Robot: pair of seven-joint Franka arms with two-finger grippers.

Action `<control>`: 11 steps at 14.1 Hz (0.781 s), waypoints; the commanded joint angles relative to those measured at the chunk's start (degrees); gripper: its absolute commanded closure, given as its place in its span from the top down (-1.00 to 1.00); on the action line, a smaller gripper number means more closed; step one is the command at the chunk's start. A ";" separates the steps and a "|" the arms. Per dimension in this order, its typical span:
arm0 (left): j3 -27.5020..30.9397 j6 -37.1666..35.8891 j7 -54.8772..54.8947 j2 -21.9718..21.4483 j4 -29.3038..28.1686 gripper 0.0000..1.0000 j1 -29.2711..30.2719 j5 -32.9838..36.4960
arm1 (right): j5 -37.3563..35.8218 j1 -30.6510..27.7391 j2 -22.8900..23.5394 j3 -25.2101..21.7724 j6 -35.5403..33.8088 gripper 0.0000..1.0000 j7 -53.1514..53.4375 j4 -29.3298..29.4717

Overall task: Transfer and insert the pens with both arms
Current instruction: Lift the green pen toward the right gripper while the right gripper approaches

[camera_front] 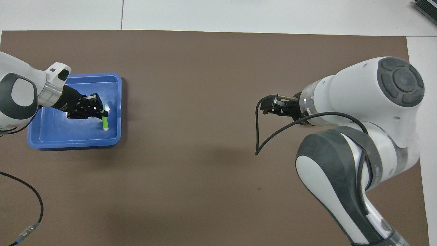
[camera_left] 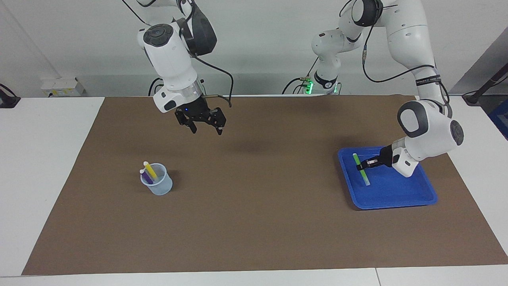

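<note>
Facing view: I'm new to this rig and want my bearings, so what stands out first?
The left tool is shut on the green pen, holding it up over the blue tray at the left arm's end of the table. The clear cup, toward the right arm's end, already holds the purple pen and the yellow pen. The right tool waits open above the brown mat.

One camera sat high across the white desk (camera_left: 47,167), facing the robots and taking in the whole brown paper mat (camera_left: 254,222). The other hung above the robots' end, looking steeply down, closer in. Both caught the shallow blue plastic tray (camera_left: 397,200).
</note>
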 commanded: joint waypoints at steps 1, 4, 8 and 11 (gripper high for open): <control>0.60 -2.97 -14.38 -4.47 -0.79 -1.00 -1.85 -2.18 | 1.32 -0.58 -1.58 0.41 0.66 0.97 2.60 -1.80; 0.43 -3.07 -30.93 -7.56 -1.14 -1.00 -5.97 -3.48 | 4.81 -0.32 -1.32 0.41 4.50 0.97 5.14 -2.06; 0.52 -1.84 -42.02 -9.06 -1.23 -1.00 -11.59 -12.44 | 7.02 4.24 -0.53 0.41 14.78 0.97 16.65 -2.68; 0.43 4.56 -46.95 -9.24 -3.08 -1.00 -16.69 -13.33 | 10.46 7.06 0.17 0.41 21.12 0.97 25.51 -2.94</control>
